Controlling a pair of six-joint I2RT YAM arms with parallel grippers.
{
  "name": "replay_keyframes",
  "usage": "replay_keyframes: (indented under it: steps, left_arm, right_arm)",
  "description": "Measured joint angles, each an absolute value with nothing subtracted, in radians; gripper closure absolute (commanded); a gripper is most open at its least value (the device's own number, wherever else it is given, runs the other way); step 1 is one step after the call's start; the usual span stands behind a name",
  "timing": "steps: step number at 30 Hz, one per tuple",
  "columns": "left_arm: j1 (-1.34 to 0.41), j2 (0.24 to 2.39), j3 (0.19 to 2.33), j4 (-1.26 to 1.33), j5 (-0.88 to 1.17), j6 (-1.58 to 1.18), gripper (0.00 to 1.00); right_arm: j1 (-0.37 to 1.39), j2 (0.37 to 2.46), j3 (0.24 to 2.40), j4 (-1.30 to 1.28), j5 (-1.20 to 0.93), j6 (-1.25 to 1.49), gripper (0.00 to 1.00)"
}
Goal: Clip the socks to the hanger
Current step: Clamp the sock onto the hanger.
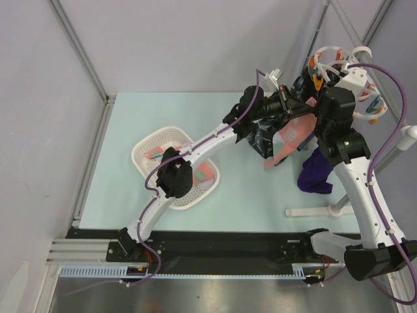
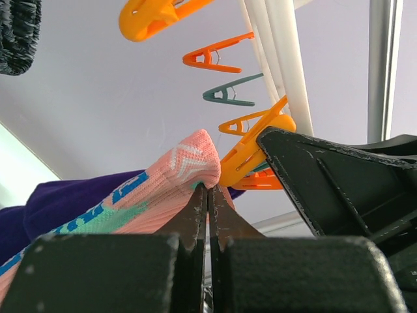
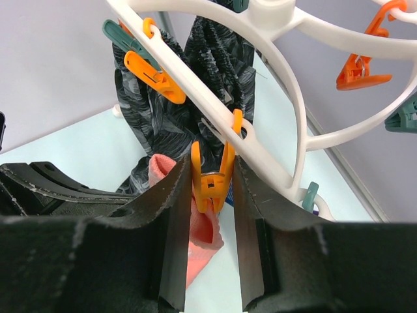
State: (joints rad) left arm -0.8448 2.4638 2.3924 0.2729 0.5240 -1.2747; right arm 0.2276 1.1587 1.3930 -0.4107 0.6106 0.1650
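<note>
Filling grey-walled enclosure (image 1: 195,45): pale-blue desk (image 1: 130,117). Far-right corner: sock (image 2: 150,195) pinched tight by left gripper (image 2: 208,195); orange peg (image 3: 210,179) squeezed by right gripper (image 3: 212,195).

**Bimanual reach to the far right, both grippers engaged**

Left arm (image 1: 195,145) stretched diagonally from the near-left base, elbow bent low over the table, forearm raised and wrist aimed rightward. Left gripper (image 2: 208,193) closed tight, fingers pressed flat together with only a hairline seam between, pinching the edge of a salmon-pink sock (image 2: 163,189). Right arm (image 1: 365,195) rising steeply from the near-right base, upper links folded back toward the left at the top. Right gripper (image 3: 210,171) roughly level, jaws narrowed around an orange peg (image 3: 210,188), one finger against each side. Both wrists close together, fingertips near each other.
</note>
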Motion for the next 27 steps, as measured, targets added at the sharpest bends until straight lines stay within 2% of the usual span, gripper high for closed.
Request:
replay_keyframes:
  steps: [27]
  left_arm:
    - [-0.841, 2.486, 2.393, 0.385, 0.533, -1.367, 1.00]
  right_arm:
    - [0.228, 1.152, 1.390, -0.407, 0.599, 0.165, 1.00]
